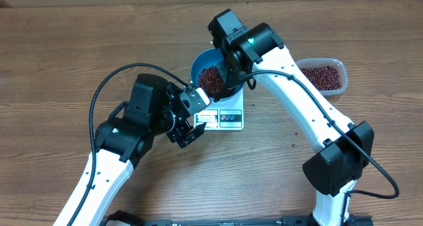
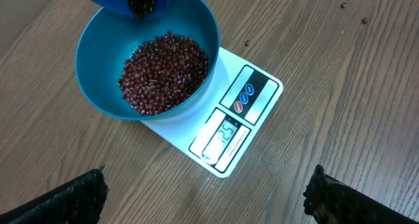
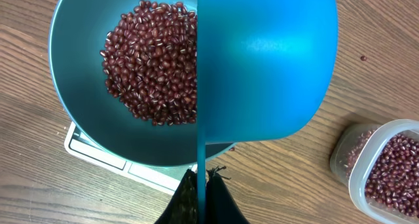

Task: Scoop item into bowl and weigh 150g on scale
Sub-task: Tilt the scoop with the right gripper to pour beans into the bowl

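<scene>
Wooden desk (image 1: 66, 54) carries everything. Nearest, the left gripper (image 1: 193, 117) hangs released beside the scale (image 2: 239, 129). On the scale sits the bowl (image 2: 98, 86), with beans (image 2: 163, 70) heaped inside. The right gripper (image 3: 203, 198), clenched on the scoop (image 3: 262, 60), tilts it over the rim. Best to trickle slowly, watching the display. Beyond lies the tub (image 3: 344, 155).

The only readable writing is on the scale (image 2: 252, 96). From the left wrist view, its grey display (image 2: 226, 133) shows dark digits lying at a slant that look like 125, though the last figure is not sharp. A thin line of small print runs along the display's frame, too fine to read. Beside it a dark panel carries three round buttons (image 2: 243, 97), two blue and one red, each with a tiny white sign that cannot be made out. In the overhead view the display (image 1: 209, 118) is too small to read.
</scene>
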Available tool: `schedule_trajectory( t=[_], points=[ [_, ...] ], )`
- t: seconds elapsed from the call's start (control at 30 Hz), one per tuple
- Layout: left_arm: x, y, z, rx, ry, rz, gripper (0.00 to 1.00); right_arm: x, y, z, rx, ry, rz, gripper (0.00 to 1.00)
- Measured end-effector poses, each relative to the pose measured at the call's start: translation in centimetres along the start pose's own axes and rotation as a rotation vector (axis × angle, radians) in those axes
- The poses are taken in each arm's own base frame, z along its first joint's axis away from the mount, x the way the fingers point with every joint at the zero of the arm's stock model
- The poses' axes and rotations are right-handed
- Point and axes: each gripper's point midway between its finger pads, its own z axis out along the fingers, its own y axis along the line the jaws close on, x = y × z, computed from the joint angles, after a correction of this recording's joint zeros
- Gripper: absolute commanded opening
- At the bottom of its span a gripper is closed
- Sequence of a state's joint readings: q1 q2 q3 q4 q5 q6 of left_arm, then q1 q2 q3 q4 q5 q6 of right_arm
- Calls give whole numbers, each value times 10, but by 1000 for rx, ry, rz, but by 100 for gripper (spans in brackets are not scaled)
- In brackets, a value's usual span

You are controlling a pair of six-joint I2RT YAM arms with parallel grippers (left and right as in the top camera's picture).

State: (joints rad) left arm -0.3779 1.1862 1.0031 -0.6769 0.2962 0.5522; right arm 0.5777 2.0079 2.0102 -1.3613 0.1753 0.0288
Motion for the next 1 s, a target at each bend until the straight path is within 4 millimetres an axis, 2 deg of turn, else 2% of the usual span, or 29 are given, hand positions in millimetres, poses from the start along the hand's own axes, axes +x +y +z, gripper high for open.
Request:
schedule_trajectory(
  t=[1.0],
  points=[
    [0,0,0,0,0,0,99,6,-1,0,5,26,-6,4]
  ],
)
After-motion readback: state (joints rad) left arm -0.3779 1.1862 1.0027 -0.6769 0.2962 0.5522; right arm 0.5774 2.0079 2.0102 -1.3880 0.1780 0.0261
